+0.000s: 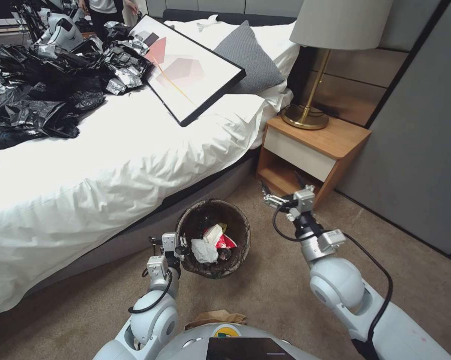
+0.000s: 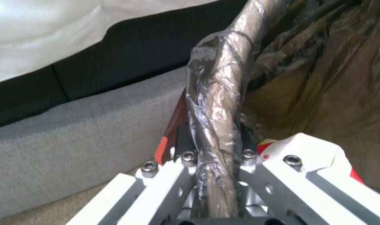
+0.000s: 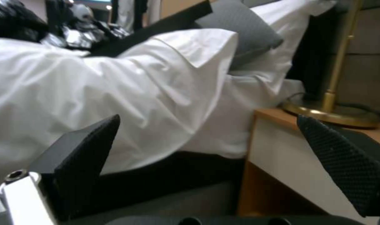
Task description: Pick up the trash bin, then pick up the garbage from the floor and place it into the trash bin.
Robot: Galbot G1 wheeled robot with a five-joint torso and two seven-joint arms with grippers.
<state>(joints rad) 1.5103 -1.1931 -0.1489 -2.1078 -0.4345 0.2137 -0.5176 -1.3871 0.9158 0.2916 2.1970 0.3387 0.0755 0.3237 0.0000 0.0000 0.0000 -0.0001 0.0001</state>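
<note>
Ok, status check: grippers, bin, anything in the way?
Left gripper shut on the trash bin rim, beside the bed. Litter inside. Right gripper open, empty, near the nightstand. Brown paper bag on floor by the base.

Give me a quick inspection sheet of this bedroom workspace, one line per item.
Surface: brown carpet, with a brown paper bag lying near the robot's base.
Job's things: trash bin holds red and white litter.
Clutter: black plastic sheets and a framed picture lie on the bed.
Grippers: left gripper shut on the bin's rim; right gripper open, raised beside the nightstand.
Cables: black cable along the right arm.
Surroundings: lamp, grey pillow.
</note>
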